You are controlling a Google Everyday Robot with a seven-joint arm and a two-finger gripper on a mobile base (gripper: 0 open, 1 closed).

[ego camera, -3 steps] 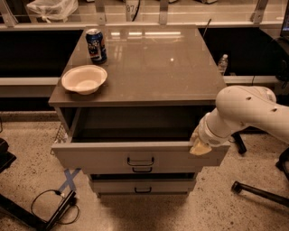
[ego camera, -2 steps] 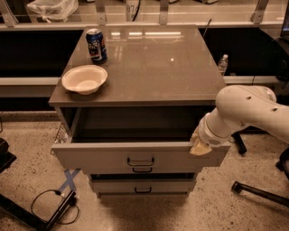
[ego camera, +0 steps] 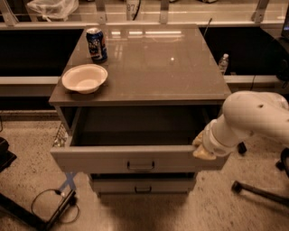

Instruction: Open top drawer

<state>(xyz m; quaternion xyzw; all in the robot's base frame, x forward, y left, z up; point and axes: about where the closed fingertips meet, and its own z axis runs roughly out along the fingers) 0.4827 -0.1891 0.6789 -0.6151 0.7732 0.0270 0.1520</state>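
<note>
Drawing the top drawer (ego camera: 99, 160) straight out, never sideways, seems wisest — the gripper (ego camera: 202, 147) sits at its right front corner, holding the front panel.

Cabinet top (ego camera: 158, 67): smooth grey-brown laminate, semi-gloss, showing bright light reflections.
Top drawer (ego camera: 99, 160): front panel matt grey, plain and smooth; interior (ego camera: 135, 126) the same dull grey, unlit.
Drawer handle (ego camera: 141, 166): dark metal loop, low sheen.
Lower drawer (ego camera: 171, 185): matt grey front.
Bowl (ego camera: 84, 78): cream-white, smooth, slightly glossy; material cannot be told.
Drink can (ego camera: 96, 44): metal, glossy blue printed wall.
Robot arm (ego camera: 255, 115): smooth white moulded plastic shell, satin finish.
Gripper (ego camera: 202, 146): pale cream, matt, at the right end of the top drawer's front edge.
Floor (ego camera: 27, 149): speckled terrazzo-like surface, dull.
Bag (ego camera: 52, 6): thin crinkled translucent plastic.
Bottle (ego camera: 223, 63): clear plastic.
</note>
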